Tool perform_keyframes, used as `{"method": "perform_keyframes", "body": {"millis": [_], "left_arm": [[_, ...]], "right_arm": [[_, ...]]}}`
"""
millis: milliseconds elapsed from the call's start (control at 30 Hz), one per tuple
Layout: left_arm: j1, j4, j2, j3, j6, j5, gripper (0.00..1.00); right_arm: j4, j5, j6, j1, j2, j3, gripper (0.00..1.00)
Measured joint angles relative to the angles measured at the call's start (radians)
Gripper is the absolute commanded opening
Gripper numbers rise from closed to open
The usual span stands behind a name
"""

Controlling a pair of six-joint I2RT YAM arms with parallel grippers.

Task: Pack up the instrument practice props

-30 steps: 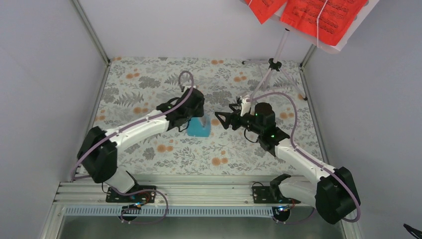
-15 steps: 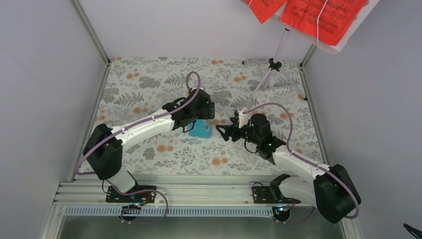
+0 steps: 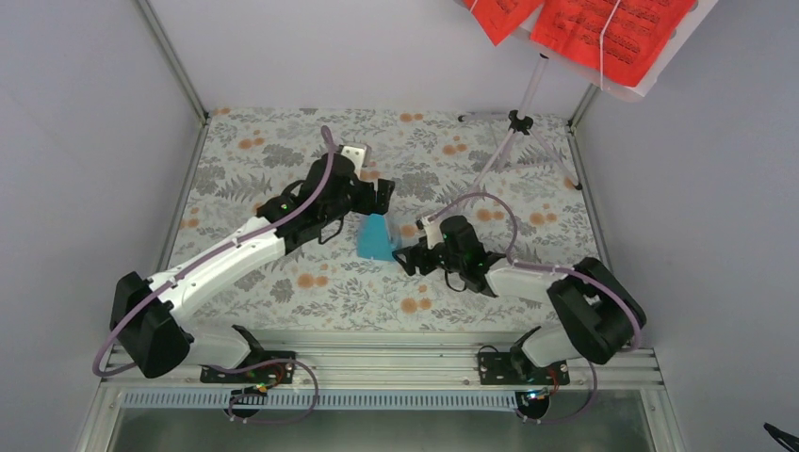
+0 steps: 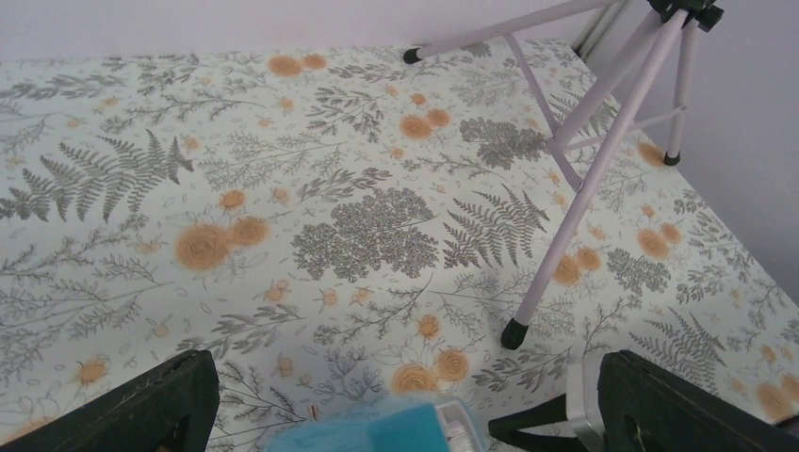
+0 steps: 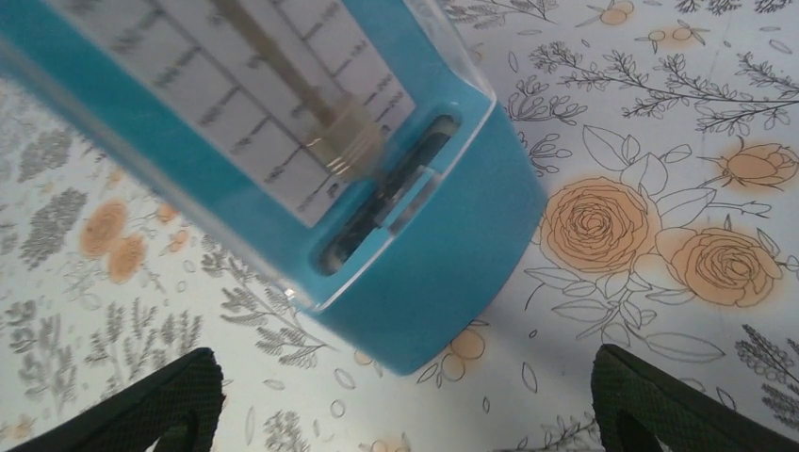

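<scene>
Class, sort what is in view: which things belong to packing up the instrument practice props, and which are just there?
Belong to the job:
music stand
red sheet-music pages
blue metronome

Just there:
floral table cover
metal rail

Table (image 3: 283,169): floral print all over, grey ferns and orange roses on pale ground. Plain pale walls (image 3: 85,141) on three sides. Aluminium posts at back corners, left (image 3: 174,61), right (image 3: 584,104). Slotted aluminium rail (image 3: 396,363) along near edge; metal trough (image 3: 377,431) just below it.
</scene>
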Motion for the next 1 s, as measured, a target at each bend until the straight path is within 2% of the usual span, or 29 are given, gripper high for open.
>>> {"method": "perform_keyframes", "body": {"millis": [300,500,633,767,1000], "left_arm": [[0.095,-0.007,-0.05,-0.012,0.143,0.124,1.0],[0.151,-0.011,-0.045,0.0,0.257,0.279,1.0],[0.188,-0.002,0.0,0.02,0.302,0.349,1.0],[0.224,0.01,0.06,0.037,0.331,0.401,1.0],[0.244,0.029,0.202,0.062,0.492,0.557,1.0]], "right_arm": [[0.013,0.127,0.013,-0.008,0.179,0.115,0.93],[0.029,0.146,-0.004,-0.086,0.243,0.188,0.95],[0.1,0.082,-0.043,-0.099,0.23,0.172,0.98],[0.196,-0.027,-0.101,-0.098,0.164,0.068,0.99],[0.279,-0.127,-0.182,-0.09,0.164,0.027,0.99]]}}
